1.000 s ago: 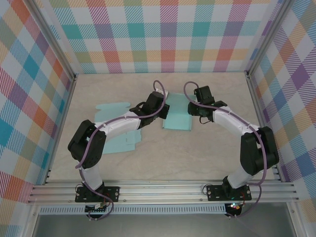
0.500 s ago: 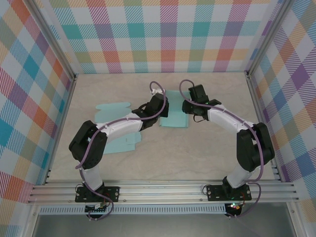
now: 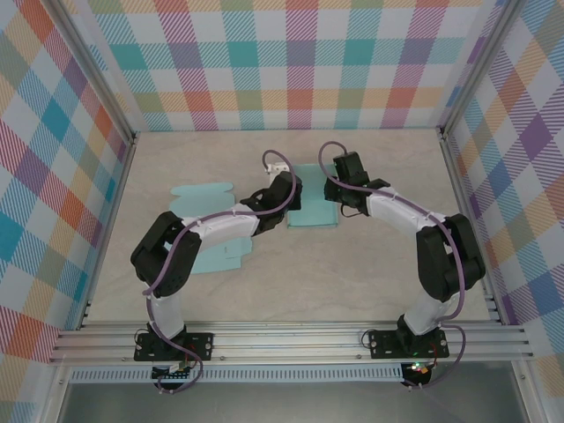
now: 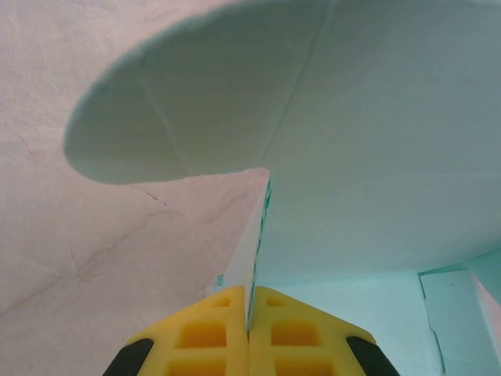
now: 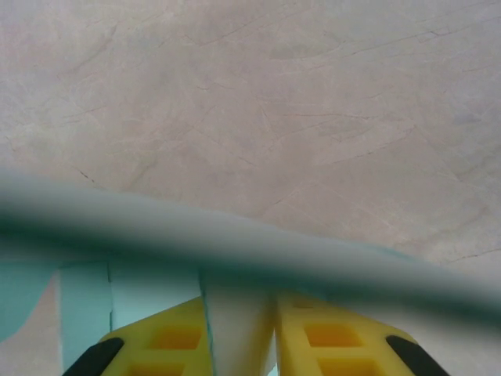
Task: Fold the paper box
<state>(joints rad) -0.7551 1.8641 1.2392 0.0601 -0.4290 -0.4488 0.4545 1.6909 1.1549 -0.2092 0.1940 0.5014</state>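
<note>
The teal paper box (image 3: 312,210) lies on the table between the two arms. My left gripper (image 3: 290,197) is at its left edge. In the left wrist view the gripper (image 4: 250,304) is shut on a thin upright wall of the box (image 4: 376,149), and a rounded flap hangs over the table. My right gripper (image 3: 334,196) is at the box's right edge. In the right wrist view its yellow fingers (image 5: 239,317) hold a pale panel of the box (image 5: 237,325) that fills the gap between them. A blurred teal edge crosses just ahead.
One more flat teal cut-out lies on the left, with rounded flaps (image 3: 201,191) and the left arm crossing over it. Checked walls close in the table on three sides. An aluminium rail (image 3: 291,339) runs along the near edge.
Both grippers have moved slightly away from the bases with the box. The right gripper has shifted left and narrowed its jaws onto the panel. The box looks about as wide from above as before.
</note>
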